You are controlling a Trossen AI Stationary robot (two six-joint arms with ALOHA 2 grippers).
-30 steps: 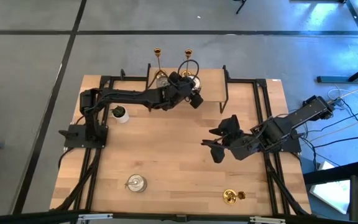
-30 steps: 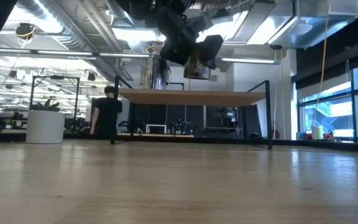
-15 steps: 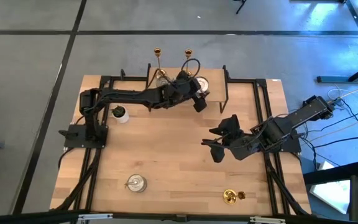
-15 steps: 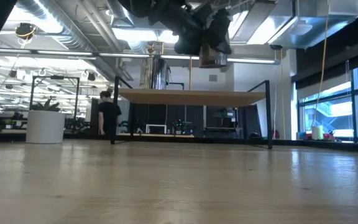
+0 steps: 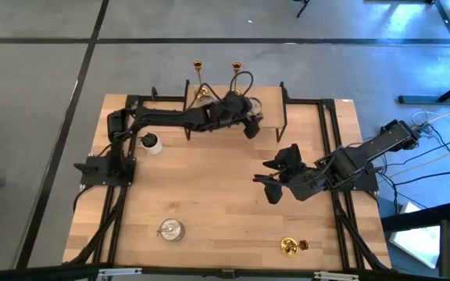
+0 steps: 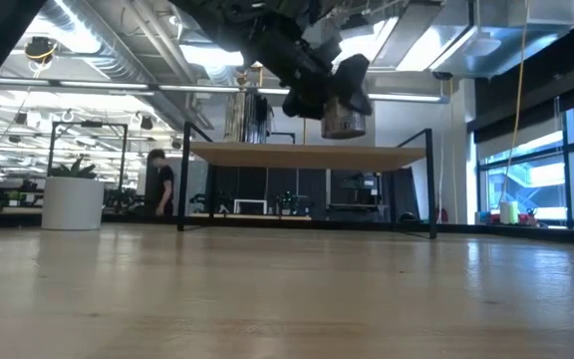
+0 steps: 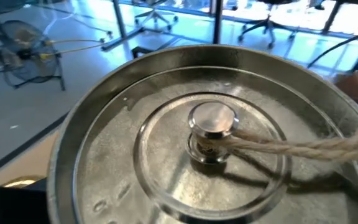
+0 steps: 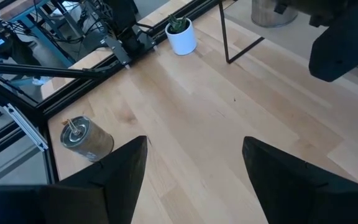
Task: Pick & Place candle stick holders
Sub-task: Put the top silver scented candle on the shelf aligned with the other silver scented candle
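A silvery holder (image 6: 343,122) hangs in our left gripper (image 5: 246,115), pinched at its sides and held just above the raised shelf (image 5: 268,117) at the far side of the desk (image 5: 225,211). Seen from the left wrist, it is a round metal can with ringed ridges on top, a small central knob and a twine wick (image 7: 291,148) trailing off it.

To set it down well, we should keep it level, lower it slowly until its flat base sits fully on the wooden shelf, away from the edge, and only then let the fingers spread.

Two slim brass holders (image 5: 198,74) stand at the shelf's far edge, so we judge clearance matters. Another silvery one (image 5: 169,229) lies on the near desk, and a gold one (image 5: 290,247) lies near the front.

Our right gripper (image 8: 194,163) waits over the middle of the desk, fingers spread and empty.
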